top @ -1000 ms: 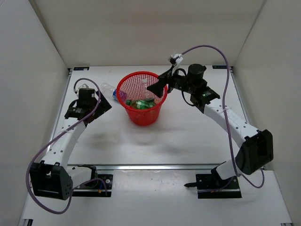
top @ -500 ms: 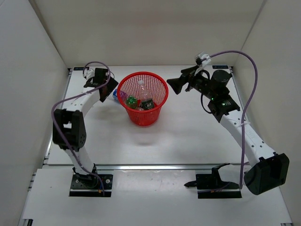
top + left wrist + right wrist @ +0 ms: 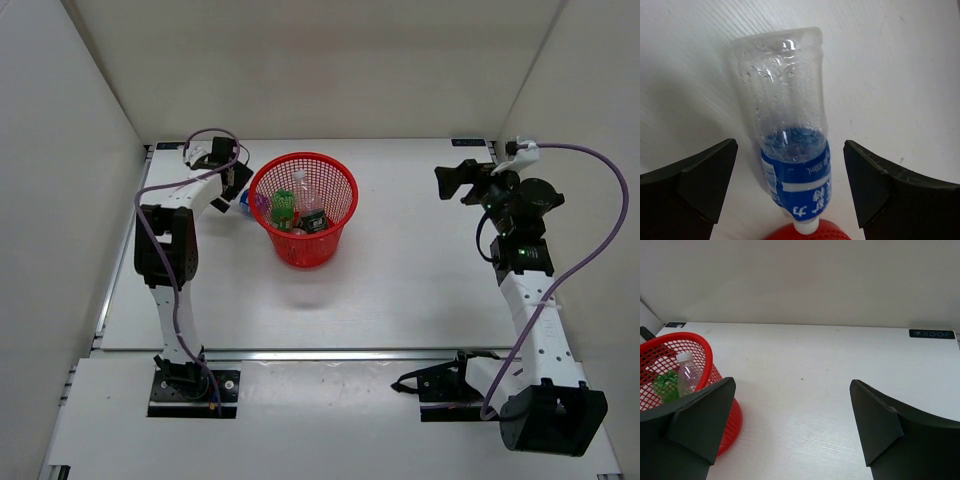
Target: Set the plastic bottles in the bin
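Observation:
The red mesh bin (image 3: 345,190) stands at the back middle of the table. Inside it are a green bottle (image 3: 283,207) and a clear white-capped bottle (image 3: 302,190) with a dark label. A clear bottle with a blue label (image 3: 790,130) lies on the table left of the bin, its white cap against the bin's red wall (image 3: 825,232). My left gripper (image 3: 790,185) is open above it, one finger on each side, apart from it. My right gripper (image 3: 792,430) is open and empty, far right of the bin (image 3: 660,345).
White walls close in the table at the back and both sides. The left arm (image 3: 165,250) stretches along the left side; the right arm (image 3: 525,290) stands at the right. A purple cable loops off each arm.
My left gripper has swung down to the blue-labelled bottle by the bin. My right gripper has pulled back to the right.

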### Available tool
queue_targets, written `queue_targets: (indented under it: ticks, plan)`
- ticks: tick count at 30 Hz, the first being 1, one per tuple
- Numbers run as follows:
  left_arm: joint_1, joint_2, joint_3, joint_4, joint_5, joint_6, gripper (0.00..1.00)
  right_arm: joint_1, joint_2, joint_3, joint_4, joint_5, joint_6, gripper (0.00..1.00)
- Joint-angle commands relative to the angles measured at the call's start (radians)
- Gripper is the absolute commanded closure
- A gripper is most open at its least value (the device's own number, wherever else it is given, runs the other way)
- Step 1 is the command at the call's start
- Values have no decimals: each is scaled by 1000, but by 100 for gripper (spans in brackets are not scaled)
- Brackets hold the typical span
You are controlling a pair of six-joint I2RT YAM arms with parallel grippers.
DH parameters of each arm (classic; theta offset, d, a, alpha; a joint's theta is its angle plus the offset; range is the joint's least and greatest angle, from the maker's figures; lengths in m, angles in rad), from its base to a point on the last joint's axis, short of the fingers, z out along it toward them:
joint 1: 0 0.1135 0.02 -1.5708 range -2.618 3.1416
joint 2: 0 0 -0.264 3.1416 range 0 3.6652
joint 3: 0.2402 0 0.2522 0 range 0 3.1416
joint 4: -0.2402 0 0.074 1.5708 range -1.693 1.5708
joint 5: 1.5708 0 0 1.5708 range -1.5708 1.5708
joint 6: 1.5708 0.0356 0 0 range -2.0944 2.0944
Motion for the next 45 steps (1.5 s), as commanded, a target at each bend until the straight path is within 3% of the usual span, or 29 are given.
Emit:
queue_targets:
  ticks: [1, 4, 7, 8, 11, 13, 19, 22, 24, 29, 31, 36, 38, 42, 45]
  plan:
    - [8, 45, 20, -34, 12, -16, 1, -12, -21, -3, 14, 23, 12, 4]
    - [6, 104, 82, -51, 38, -21, 1, -3, -26, -13, 4, 49, -1, 5]
    - [8, 134, 125, -66, 49, -2, 12, 1, -37, -19, -3, 72, -10, 4]
    - [2, 136, 131, -71, 48, 1, 25, -7, -32, -25, -8, 70, -7, 5]
    - [15, 87, 111, -71, 45, 12, 50, -10, -54, -22, -16, 75, -7, 5]
    - [22, 21, 74, -43, 26, 24, 59, -3, -69, -29, -22, 75, -10, 4]
    - [37, -247, 88, -17, -115, 125, 57, 8, -132, -42, -43, 70, -22, 5]
    - [-23, -384, 142, 7, -262, 211, 56, 17, -164, -59, -55, 64, -42, 5]
    - [-95, -424, 160, 90, -329, 284, 58, 22, -181, -77, -60, 60, -44, 5]
    - [-327, -447, 207, 170, -417, 513, 50, 16, -228, -118, -68, 44, -39, 5]
    - [-394, -433, 228, 127, -423, 542, 47, 8, -245, -128, -80, 34, -36, 4]
    - [-446, -474, 98, 73, -391, 495, 34, -10, -279, -149, -102, 38, -50, 4]
    - [-448, -508, 59, 70, -335, 478, 2, -16, -281, -146, -117, 40, -45, 3]
    - [-472, -553, 53, 44, -276, 519, 2, -9, -278, -151, -114, 76, -39, 1]
    - [-469, -577, 114, -64, -244, 535, 1, 20, -261, -134, -178, 109, -54, 1]
